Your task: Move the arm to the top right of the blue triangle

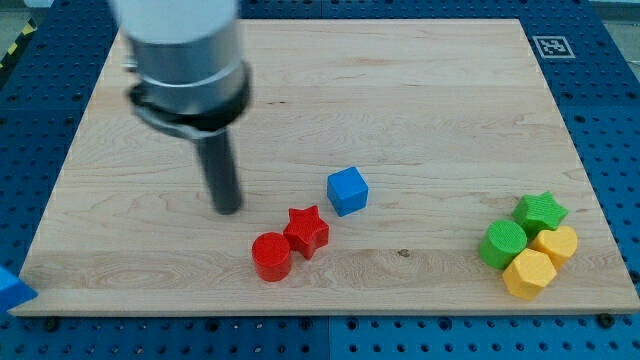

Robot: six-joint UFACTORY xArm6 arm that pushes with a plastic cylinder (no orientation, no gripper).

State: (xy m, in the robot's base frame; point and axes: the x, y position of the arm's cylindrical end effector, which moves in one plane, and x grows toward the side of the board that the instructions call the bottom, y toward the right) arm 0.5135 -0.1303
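Observation:
The blue triangle (pixel 12 288) lies at the view's bottom left corner, overlapping the wooden board's edge and partly cut off by the frame. My tip (pixel 228 209) rests on the board left of centre, well to the right of and above the blue triangle. It touches no block. The red cylinder (pixel 271 256) and red star (pixel 307 231) sit just right of and below the tip.
A blue cube (pixel 347 190) sits near the board's middle. At the bottom right are a green cylinder (pixel 502 243), a green star (pixel 540 211) and two yellow blocks (pixel 529 273) (pixel 556 244). The wooden board (pixel 400 90) lies on a blue pegboard.

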